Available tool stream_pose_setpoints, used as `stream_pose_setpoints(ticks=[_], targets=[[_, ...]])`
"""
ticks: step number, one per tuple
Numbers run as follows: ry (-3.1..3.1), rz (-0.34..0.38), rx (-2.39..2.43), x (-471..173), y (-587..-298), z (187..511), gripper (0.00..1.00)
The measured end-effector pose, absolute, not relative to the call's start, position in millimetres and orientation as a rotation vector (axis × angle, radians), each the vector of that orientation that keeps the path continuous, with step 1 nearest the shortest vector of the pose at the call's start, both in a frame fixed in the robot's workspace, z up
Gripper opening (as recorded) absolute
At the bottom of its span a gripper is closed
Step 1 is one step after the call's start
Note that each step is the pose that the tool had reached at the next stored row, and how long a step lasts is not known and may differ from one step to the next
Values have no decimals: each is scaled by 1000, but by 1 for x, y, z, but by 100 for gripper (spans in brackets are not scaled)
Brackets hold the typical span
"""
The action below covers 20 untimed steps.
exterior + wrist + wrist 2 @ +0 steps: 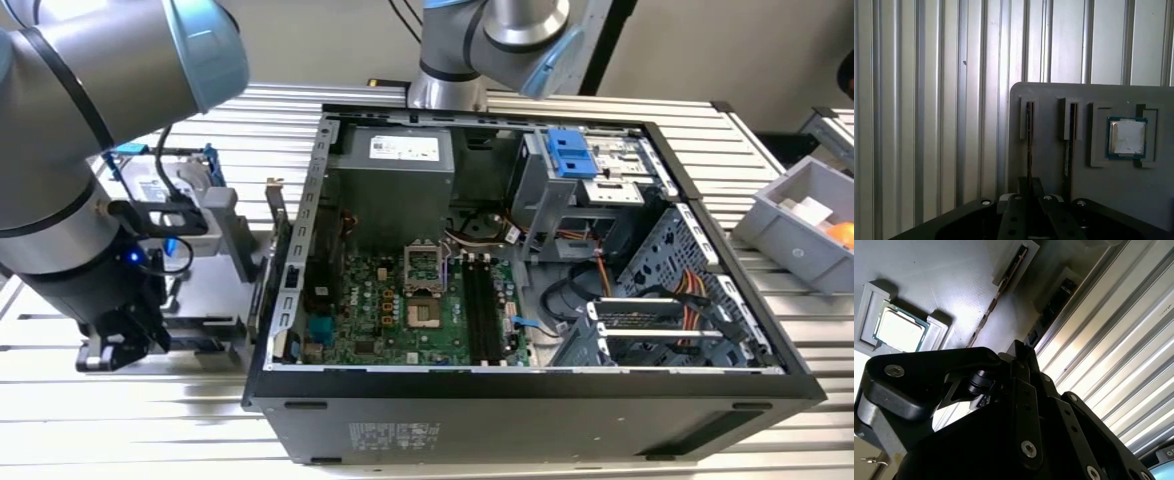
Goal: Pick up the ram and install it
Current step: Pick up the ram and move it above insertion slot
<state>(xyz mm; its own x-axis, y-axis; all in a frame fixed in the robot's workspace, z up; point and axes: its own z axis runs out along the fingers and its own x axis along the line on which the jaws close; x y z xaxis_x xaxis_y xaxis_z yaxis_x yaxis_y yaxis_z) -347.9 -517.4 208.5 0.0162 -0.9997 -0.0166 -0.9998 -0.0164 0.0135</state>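
Note:
The ram (pixel 1029 134) is a thin stick standing on edge in the slot of a grey holder (pixel 1054 95) that lies closest to the table slats; in the second wrist view the ram (pixel 1053 304) runs down toward my gripper (pixel 1021 352). My gripper (pixel 1029 186) is shut on the ram's near end, and the stick still sits in its slot. In the exterior view my gripper (pixel 120 345) hangs low at the left, outside the case. The black motherboard slots (pixel 481 310) lie inside the open case.
A second stick (pixel 1072 134) stands in the neighbouring slot, and a square silver chip (pixel 1127 137) sits in a recess beside it. The open computer case (pixel 534 385) stands on the slatted metal table (pixel 134 425). Another arm's base (pixel 454 70) stands behind it, and a grey bin (pixel 801 215) sits at the exterior view's right.

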Motion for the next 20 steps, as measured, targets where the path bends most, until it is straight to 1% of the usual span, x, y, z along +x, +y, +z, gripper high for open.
stream_pose_setpoints(ticks=[20], targets=[[2202,33,-2238,-348,-517,216,0]])
